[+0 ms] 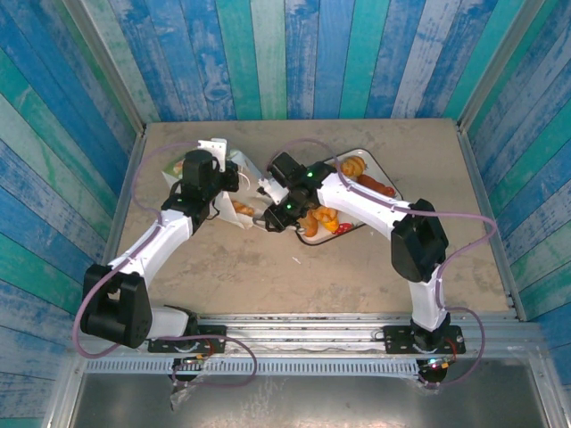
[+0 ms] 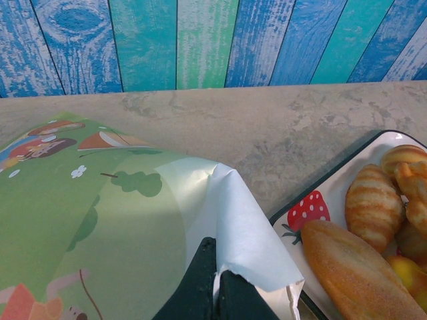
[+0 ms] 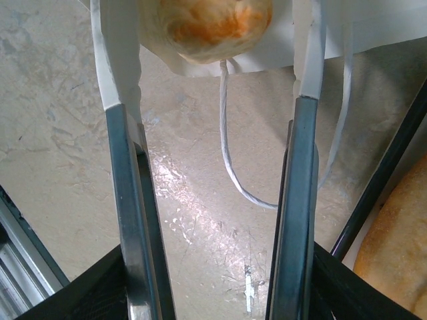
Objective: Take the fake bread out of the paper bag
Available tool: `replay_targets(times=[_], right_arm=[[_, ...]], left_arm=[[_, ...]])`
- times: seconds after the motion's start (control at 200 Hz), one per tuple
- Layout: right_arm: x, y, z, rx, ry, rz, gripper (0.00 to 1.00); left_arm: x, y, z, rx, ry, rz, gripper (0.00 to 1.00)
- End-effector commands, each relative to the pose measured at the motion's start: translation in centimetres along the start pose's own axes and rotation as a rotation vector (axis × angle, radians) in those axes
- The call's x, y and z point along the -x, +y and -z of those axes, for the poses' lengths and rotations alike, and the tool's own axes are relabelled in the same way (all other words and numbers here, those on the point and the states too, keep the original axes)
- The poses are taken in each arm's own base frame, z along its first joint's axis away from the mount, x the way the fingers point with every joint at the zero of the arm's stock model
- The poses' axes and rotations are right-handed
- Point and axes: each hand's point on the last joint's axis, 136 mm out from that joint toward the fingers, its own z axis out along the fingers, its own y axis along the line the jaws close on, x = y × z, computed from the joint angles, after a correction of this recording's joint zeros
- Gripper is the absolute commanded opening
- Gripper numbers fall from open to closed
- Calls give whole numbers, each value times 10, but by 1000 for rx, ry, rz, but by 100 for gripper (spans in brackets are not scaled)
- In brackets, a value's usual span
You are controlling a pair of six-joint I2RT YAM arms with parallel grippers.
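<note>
**A:** Where's the paper bag [image 2: 100, 213]?

**B:** On the desk [image 2: 267, 127], just left of the strawberry-print tray [image 2: 337, 180], with its green cartoon side turned up. The left hand [image 2: 217, 267] has its dark fingers pinched tight on the white paper at the bag's open edge.

**A:** And the right hand [image 3: 210, 40]?

**B:** It's at the bag's mouth, with both fingers partly open. A rounded piece of fake bread [image 3: 207, 17], tan with an orange patch, sits between the white-taped tips, with white paper behind it. There's a strip of paper showing between the bread and one tip, so nothing is clamped. A white cord handle [image 3: 230, 153] droops in a loop below it, over bare desk.

**A:** Anything on the tray?

**B:** Yes. A tan loaf [image 2: 360, 273] lies along the near rim, touching a ridged croissant [image 2: 372, 207], with more golden pieces crowded behind. From above, a reddish-brown roll [image 1: 375, 185] lies near the tray's far side.
</note>
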Motion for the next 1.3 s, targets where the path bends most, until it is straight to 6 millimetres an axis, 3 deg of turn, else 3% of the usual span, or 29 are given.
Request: replay_targets(times=[0.0,0.316,0.606,0.816,0.982,1.292], right_arm=[[4,1,-2,21,-1,16,59],[2,-6,-18,4,44,34,58],[5,-5,-12,-2,37,38,45],[8,-2,15,-46,-31,5,33],[9,-5,47,-98,-127,-74,28],[-19,-9,109,-168,-263,-231,27]], left_arm=[[5,-3,9,-20,-19,-7,0],[2,-4,8,-27,-12,-2,0],[-1,-2,5,-18,-4,7,0],[0,7,9,36,-13,36,1],[6,16,15,90,-32,77,2],[25,24,29,143,-95,180,2]])
